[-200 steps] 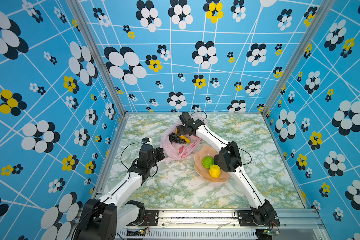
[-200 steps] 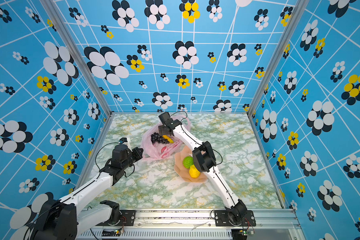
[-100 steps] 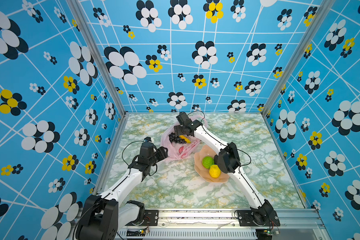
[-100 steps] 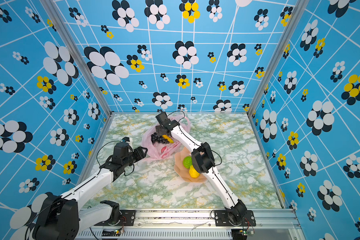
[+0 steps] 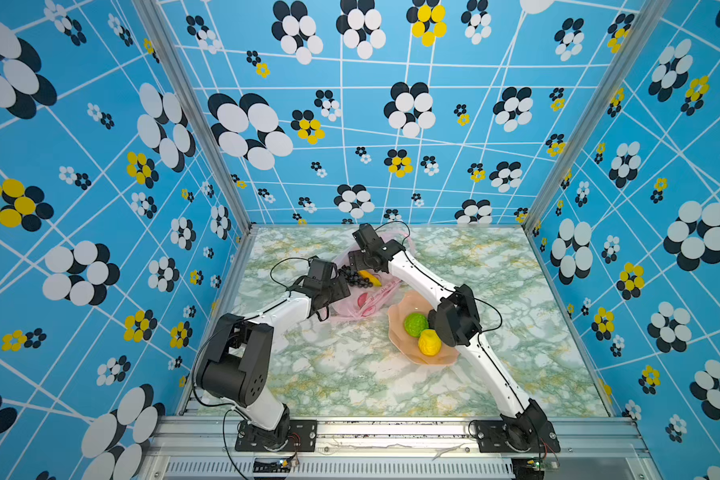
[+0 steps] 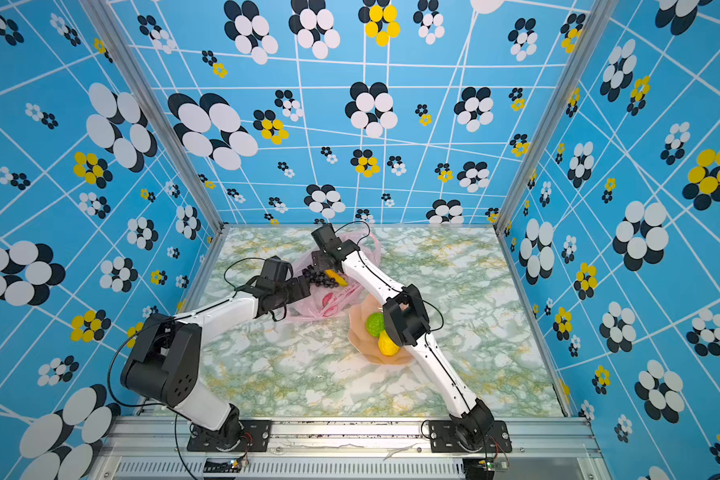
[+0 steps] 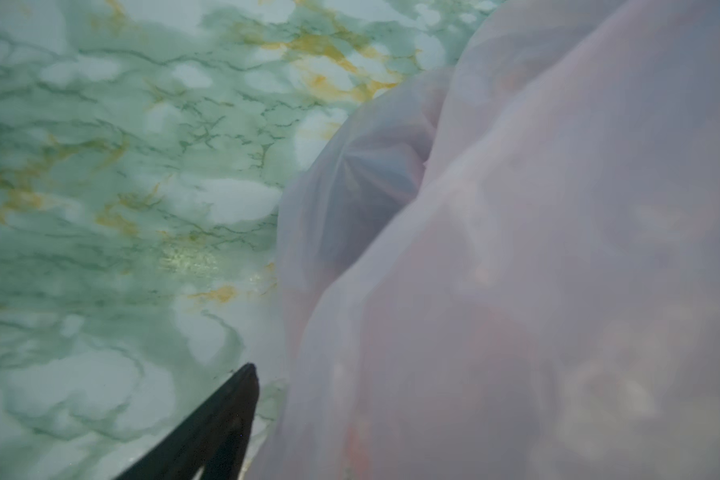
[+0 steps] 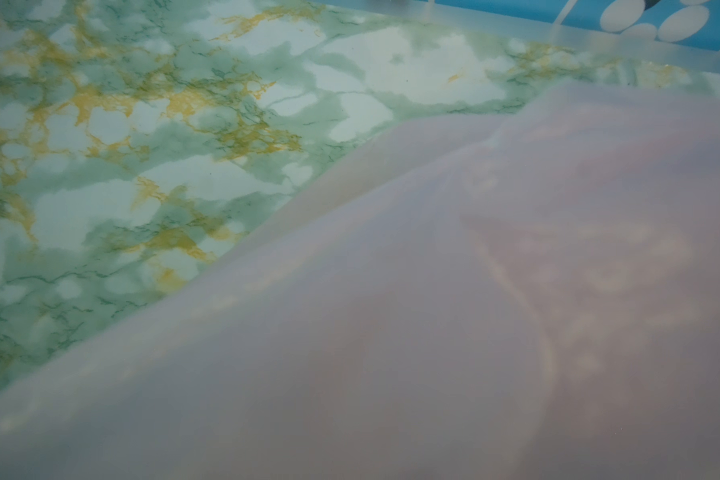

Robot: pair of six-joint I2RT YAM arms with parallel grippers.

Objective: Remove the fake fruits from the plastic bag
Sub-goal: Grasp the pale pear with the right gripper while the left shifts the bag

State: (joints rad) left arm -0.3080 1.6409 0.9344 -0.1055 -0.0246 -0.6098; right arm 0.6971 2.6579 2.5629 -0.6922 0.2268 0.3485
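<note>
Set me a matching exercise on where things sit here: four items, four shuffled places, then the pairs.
Items
1. grape bunch
2. yellow round fruit
3. dish
4. plastic bag

Places
A. on the dish
B. crumpled on the table, left of the dish in both top views
C. in the bag's open mouth
D. on the table, holding two fruits

Pairs: 1-C, 2-A, 3-D, 4-B
</note>
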